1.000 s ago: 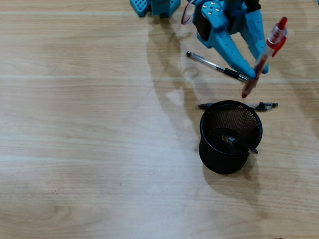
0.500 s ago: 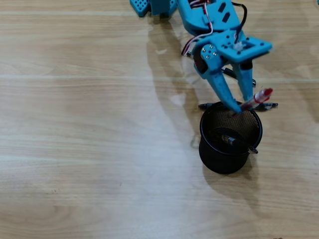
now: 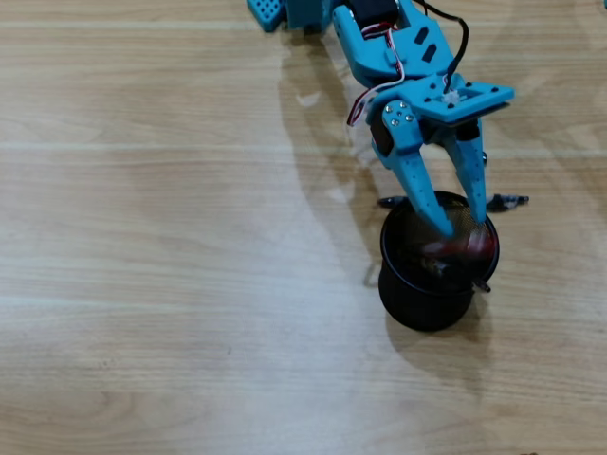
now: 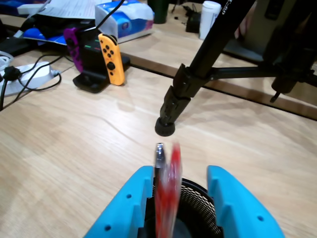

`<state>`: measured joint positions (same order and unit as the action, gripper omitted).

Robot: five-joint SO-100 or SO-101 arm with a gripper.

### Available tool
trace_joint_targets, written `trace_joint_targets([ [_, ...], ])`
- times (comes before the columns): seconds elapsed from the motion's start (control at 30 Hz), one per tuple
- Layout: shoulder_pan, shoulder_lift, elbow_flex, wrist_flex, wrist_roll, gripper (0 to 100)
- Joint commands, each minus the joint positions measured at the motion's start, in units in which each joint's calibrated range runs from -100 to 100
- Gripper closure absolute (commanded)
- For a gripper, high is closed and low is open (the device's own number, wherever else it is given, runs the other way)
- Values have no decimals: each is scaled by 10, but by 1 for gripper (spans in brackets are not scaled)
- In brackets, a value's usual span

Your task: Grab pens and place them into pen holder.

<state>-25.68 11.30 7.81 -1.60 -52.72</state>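
The black mesh pen holder (image 3: pixel 417 308) stands right of the table's centre in the overhead view. My blue gripper (image 3: pixel 463 226) hangs open just over its mouth. A red-and-clear pen (image 3: pixel 457 248), blurred by motion, is falling into the cup, free of the fingers. A dark pen (image 3: pixel 482 283) leans inside with its tip over the rim. Another dark pen (image 3: pixel 508 200) lies on the table behind the cup. In the wrist view the red pen (image 4: pixel 168 198) is a blurred streak close to the left finger of the gripper (image 4: pixel 181 171), above the pen holder (image 4: pixel 200 196).
The arm's base (image 3: pixel 294 11) sits at the top edge of the overhead view. In the wrist view a black tripod leg (image 4: pixel 173 111) stands beyond the cup. Game controllers on a dock (image 4: pixel 101 59), cables and a tissue box (image 4: pixel 124 20) sit at the far left.
The gripper carried the red pen from beside the cup to over its mouth, then opened. The pen is dropping from the fingers into the holder.
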Motion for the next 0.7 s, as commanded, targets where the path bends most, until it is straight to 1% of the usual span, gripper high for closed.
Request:
trace_joint_targets([
  [0.0, 7, -7, -6, -13, -2, 85],
  [0.33, 0, -31, -6, -5, 4, 85],
  [0.4, -2, -51, -1, 12, 5, 85],
  [0.5, -3, -94, -8, 91, 32, 88],
  [0.6, -9, -149, -21, 204, 73, 97],
  [0.63, -11, -167, -27, 244, 84, 99],
  [0.67, -12, -184, -32, 282, 94, 98],
])
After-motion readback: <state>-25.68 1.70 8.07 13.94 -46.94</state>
